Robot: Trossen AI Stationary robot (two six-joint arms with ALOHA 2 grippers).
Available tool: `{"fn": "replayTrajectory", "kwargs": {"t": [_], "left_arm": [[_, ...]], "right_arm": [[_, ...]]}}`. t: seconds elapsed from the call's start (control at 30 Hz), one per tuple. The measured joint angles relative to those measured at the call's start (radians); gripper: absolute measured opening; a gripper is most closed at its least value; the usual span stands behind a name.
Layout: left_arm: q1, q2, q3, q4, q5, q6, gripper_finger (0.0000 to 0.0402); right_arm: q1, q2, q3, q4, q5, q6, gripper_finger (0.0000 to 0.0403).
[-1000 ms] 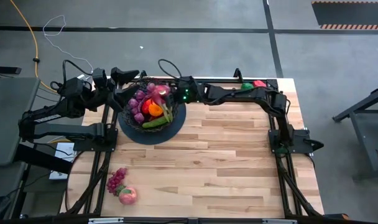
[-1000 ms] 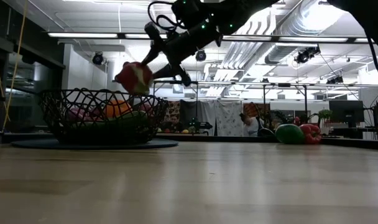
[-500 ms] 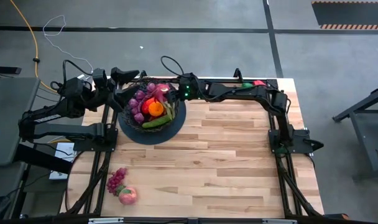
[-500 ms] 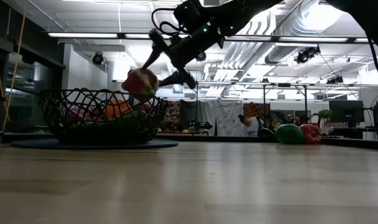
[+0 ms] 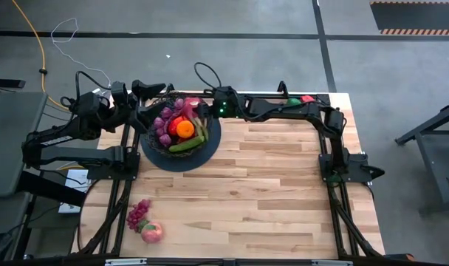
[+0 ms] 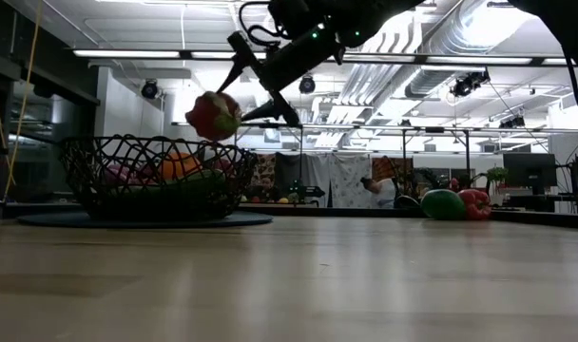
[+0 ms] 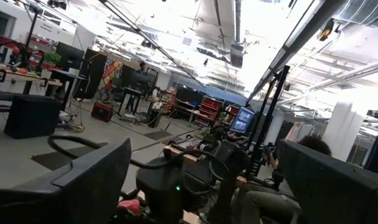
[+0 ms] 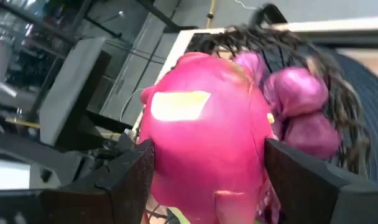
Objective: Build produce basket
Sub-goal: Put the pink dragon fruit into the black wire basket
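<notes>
The right gripper [image 6: 256,90] hovered over the far rim of the basket [image 5: 152,140], its fingers opening around a pink radish [image 6: 213,115] above the piled produce [image 5: 179,127]. The left gripper [image 5: 145,107] waited, fingers spread, just beside the basket. A grape bunch [image 5: 138,213] and peach [image 5: 152,233] lay near the table's front edge.

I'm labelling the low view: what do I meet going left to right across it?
Basket → pink radish above its rim → right gripper → green pepper → red pepper.
</notes>
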Motion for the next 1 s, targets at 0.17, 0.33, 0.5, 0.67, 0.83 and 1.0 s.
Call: {"fn": "replayTrajectory", "kwargs": {"t": [0.17, 0.33, 0.5, 0.67, 0.83, 1.0], "left_arm": [[0.000, 0.000, 0.000, 0.000, -0.002, -0.005, 0.0391], [0.000, 0.000, 0.000, -0.005, -0.003, -0.005, 0.0391], [0.000, 0.000, 0.000, -0.023, -0.016, -0.005, 0.0391], [0.000, 0.000, 0.000, -0.026, -0.016, -0.005, 0.0391], [0.000, 0.000, 0.000, -0.026, -0.016, -0.005, 0.0391], [0.000, 0.000, 0.000, -0.026, -0.016, -0.005, 0.0391]], "right_arm": [[-0.001, 0.000, 0.000, -0.034, 0.013, 0.065, 0.0282], [0.006, 0.003, -0.001, -0.090, 0.036, 0.038, 0.0282], [0.022, 0.001, -0.001, 0.037, 0.041, -0.026, 0.0282], [0.031, 0.001, -0.001, 0.020, 0.119, 0.023, 0.0282], [0.032, 0.002, -0.001, -0.028, 0.125, 0.002, 0.0282], [0.032, 0.002, -0.001, -0.027, 0.128, -0.001, 0.0282]]}}
